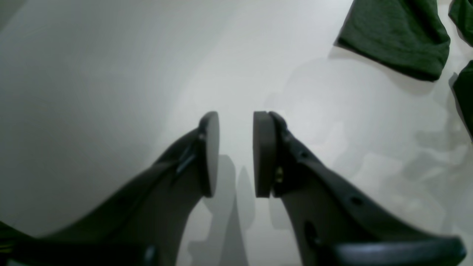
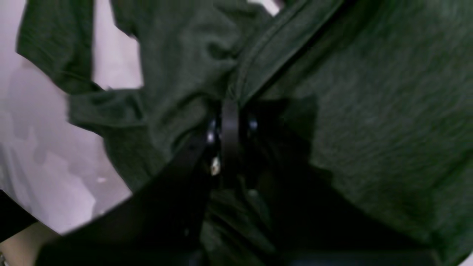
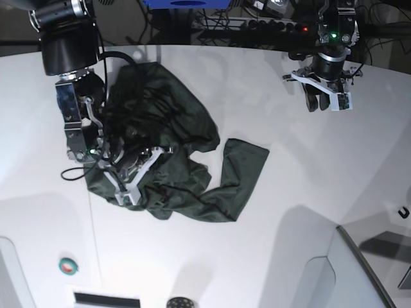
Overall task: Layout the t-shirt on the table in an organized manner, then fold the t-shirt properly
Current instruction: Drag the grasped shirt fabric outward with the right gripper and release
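Note:
The dark green t-shirt [image 3: 192, 186] lies crumpled in a heap on the left half of the white table [image 3: 289, 192], with one flap stretched out to the right. My right gripper [image 2: 230, 111] is down in the heap and shut on a bunched fold of the t-shirt [image 2: 369, 92] beside a hem. In the base view the right gripper [image 3: 128, 146] sits over the heap's left part. My left gripper [image 1: 236, 147] hangs open over bare table [image 1: 111, 74], with nothing between its pads. It [image 3: 317, 101] is at the far right, well away from the t-shirt [image 1: 399, 33].
A small round green and red button [image 3: 67, 265] sits near the front left, beside a thin dark seam line [image 3: 90, 212]. A raised white panel [image 3: 359, 269] fills the front right corner. Cables and a power strip [image 3: 257, 22] run behind the table's back edge.

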`<state>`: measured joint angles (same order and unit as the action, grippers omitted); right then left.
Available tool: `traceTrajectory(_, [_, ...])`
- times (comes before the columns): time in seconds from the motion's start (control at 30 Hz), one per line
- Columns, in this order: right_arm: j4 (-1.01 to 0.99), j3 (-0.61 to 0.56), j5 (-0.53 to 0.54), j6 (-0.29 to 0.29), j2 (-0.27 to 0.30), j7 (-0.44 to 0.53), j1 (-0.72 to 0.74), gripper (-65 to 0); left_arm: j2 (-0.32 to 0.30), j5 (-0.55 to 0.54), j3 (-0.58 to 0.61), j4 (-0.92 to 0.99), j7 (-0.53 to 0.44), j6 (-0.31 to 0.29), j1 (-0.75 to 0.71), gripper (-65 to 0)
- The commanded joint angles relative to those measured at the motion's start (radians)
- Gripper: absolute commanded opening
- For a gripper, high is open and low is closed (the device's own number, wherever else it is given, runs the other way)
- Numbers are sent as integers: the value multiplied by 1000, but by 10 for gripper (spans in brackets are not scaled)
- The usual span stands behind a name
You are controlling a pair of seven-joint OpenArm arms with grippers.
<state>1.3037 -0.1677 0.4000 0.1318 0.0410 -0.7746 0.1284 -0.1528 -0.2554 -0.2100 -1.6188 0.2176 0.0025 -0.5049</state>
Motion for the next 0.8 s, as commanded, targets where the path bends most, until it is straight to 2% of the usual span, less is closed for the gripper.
traceTrajectory(0.0, [67,4,14,2,7,10,12,-639,-8,0,-4,-15,-24,3,-5,-492])
traceTrajectory(0.13, [245,93,15,1,29,-96,-52,-642,-8,0,-4,-15,-24,3,-5,-492])
traceTrajectory(0.3, [397,250,14,2,47,-151,-143,-642,-8,0,-4,-15,-24,3,-5,-492])
traceTrajectory(0.47, [440,317,14,2,107,-159,-183,-642,-8,0,-4,-15,-24,3,2,-492])
traceTrajectory(0.63, [440,411,14,4,121,-161,-200,-642,-8,0,-4,-15,-24,3,5,-492])
traceTrajectory(0.77, [437,423,14,4,155,-162,-206,-642,-8,0,-4,-15,-24,3,5,-492])
